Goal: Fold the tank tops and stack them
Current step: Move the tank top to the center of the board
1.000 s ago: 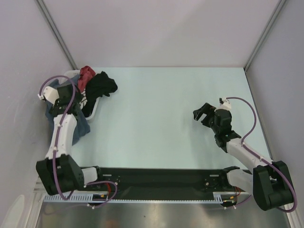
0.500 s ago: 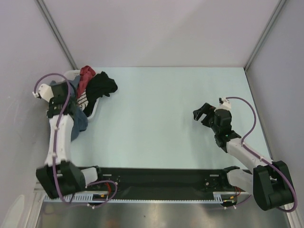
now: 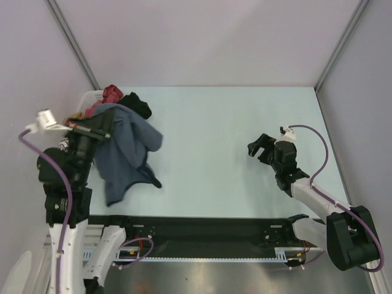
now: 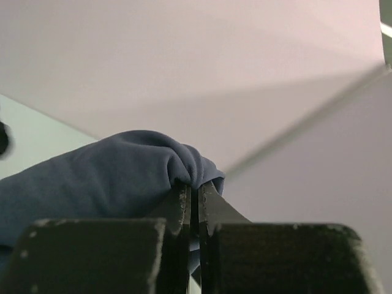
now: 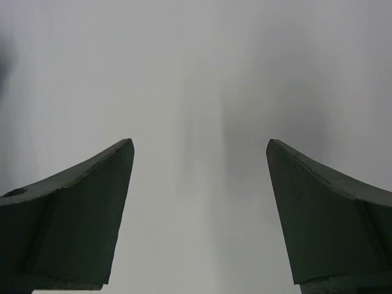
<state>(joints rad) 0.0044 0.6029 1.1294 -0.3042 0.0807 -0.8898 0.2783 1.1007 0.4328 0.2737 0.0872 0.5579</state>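
Neither tank top is folded yet: the left claw (image 4: 195,187) is clamped on a bunched edge of the blue-grey tank top (image 3: 125,153), which hangs above the left of the surface (image 3: 220,122). The red tank top (image 3: 111,94) lies in the white basket (image 3: 90,96) far left, touching a black garment (image 3: 138,105). The right claw (image 3: 260,146) hovers at the right, spread apart and holding nothing; spreading, folding and stacking all seem to remain

The left gripper (image 4: 195,190), pinching the soft slate blue-grey tank top (image 3: 125,153), is now raised high off the white plastic basket (image 3: 90,95), the cloth hanging spread where it lay bunched low.
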